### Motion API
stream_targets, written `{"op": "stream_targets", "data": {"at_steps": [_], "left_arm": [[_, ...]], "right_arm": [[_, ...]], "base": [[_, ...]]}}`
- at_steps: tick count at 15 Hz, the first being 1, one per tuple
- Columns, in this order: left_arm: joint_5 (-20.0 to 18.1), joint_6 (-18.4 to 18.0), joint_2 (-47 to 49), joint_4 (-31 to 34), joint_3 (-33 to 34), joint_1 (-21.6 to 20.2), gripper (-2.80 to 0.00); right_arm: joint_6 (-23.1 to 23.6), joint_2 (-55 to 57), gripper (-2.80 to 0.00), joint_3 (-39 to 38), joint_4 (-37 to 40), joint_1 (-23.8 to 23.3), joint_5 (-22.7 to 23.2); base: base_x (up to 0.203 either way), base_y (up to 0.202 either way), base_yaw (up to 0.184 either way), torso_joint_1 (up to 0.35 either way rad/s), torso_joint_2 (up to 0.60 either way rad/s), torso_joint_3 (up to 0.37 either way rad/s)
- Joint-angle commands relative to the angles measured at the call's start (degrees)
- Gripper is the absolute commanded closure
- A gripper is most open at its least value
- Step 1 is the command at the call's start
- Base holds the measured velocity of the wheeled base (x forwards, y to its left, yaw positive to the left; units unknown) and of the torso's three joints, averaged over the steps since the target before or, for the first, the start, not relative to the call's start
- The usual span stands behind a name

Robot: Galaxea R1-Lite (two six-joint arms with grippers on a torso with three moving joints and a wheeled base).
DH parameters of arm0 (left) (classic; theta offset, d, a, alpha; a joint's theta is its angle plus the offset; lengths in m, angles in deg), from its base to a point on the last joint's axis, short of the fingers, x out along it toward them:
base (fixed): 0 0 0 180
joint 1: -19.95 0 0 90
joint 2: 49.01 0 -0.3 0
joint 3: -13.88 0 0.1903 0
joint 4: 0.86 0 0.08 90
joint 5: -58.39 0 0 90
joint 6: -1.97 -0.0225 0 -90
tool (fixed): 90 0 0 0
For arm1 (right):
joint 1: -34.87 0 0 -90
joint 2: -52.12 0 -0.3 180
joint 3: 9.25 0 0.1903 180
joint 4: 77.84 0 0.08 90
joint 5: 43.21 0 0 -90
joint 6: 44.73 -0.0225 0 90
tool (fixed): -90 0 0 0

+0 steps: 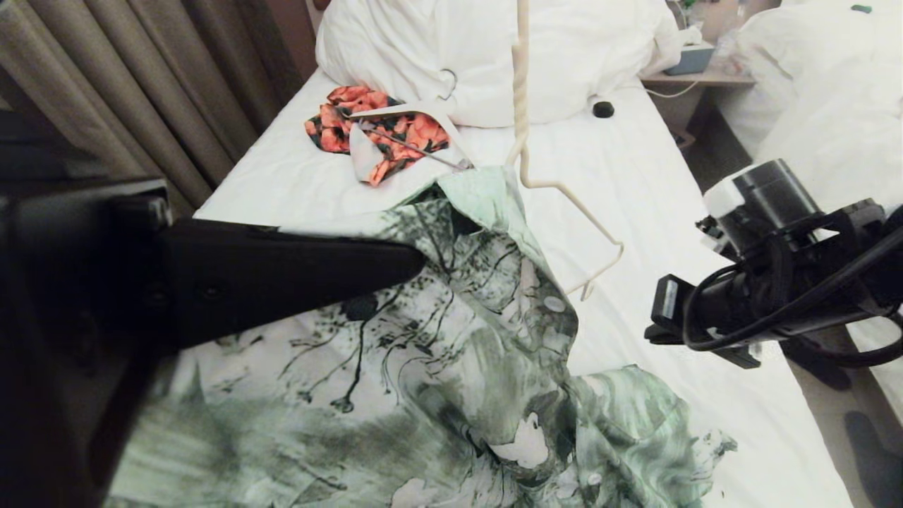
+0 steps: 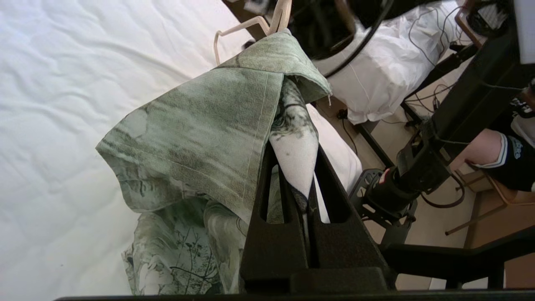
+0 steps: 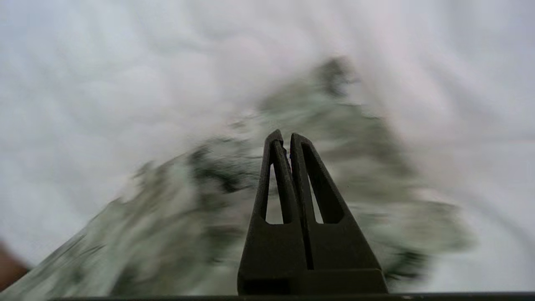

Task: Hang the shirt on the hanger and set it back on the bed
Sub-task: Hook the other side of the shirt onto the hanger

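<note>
Left end effector (image 2: 299, 184): black tapered fingers pressed together on a fold of the green-and-white mottled button-up shirt (image 1: 437, 331) with dark vine print; the pinch takes only a narrow strip near the collar, the rest of the cloth draping down onto the bed (image 1: 635, 197) with its smooth white sheet; the grip sits over the bed's near left part.

Right end effector (image 3: 288, 140): fingers closed against each other with nothing visible between them; it hovers above the shirt's crumpled lower part, near the bed's right edge; whether the tips touch the cloth cannot be told.

Thin cream wire-like plastic hanger (image 1: 557, 187): hangs upright over the middle of the bed; what bears it is out of view; one shoulder arm appears to run under the shirt's raised collar edge, the other stands bare toward the right edge, just left of the right end effector.

Risks, as judgement:
- small pinch could slip under the weight of the hanging cloth; shirt would drop off the hanger arm;
- bare hanger arm needs the second shoulder drawn over it; a closed right end effector must open before it can take cloth, otherwise it merely pushes the fabric;
- pulling sideways could tip or swing the hanger and shed the collar.

Orange-and-black floral garment (image 1: 381, 130) on a thick white hanger (image 1: 416, 111) lies near the big white pillows (image 1: 494, 49) at the head end; not involved.
</note>
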Motion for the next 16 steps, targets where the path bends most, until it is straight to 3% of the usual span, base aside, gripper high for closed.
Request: {"op": "stream_targets", "data": {"at_steps": [1,6,9,11,13,16], "left_arm": [[0.12,0.0,0.89,0.08,-0.81,-0.01,0.0],[0.91,-0.01,2.03,0.08,-2.03,-0.01,0.0],[1.35,-0.01,2.29,0.08,-1.85,-0.01,0.0],[1.35,-0.1,2.81,0.08,-1.85,-0.01,0.0],[1.35,-0.1,3.39,0.08,-1.85,-0.1,0.0],[1.44,-0.1,4.12,0.01,-1.94,-0.17,0.0]], "right_arm": [[-0.54,1.28,0.0,-0.45,-0.77,3.42,0.35],[-0.69,0.56,0.0,-2.18,-3.08,15.94,0.44],[-0.59,-0.83,0.0,-1.31,8.75,23.61,-0.04],[-0.59,0.34,0.0,-0.04,17.69,27.7,-2.69],[-0.68,2.35,0.0,0.4,20.39,29.71,-4.69],[-0.82,5.01,0.0,3.17,20.46,30.81,-4.19]], "base": [[0.0,0.0,0.0,0.0,0.0,0.0],[0.0,0.0,0.0,0.0,0.0,0.0],[0.0,0.0,0.0,0.0,0.0,0.0],[0.0,0.0,0.0,0.0,0.0,0.0],[0.0,0.0,0.0,0.0,0.0,0.0],[0.0,0.0,0.0,0.0,0.0,0.0]]}}
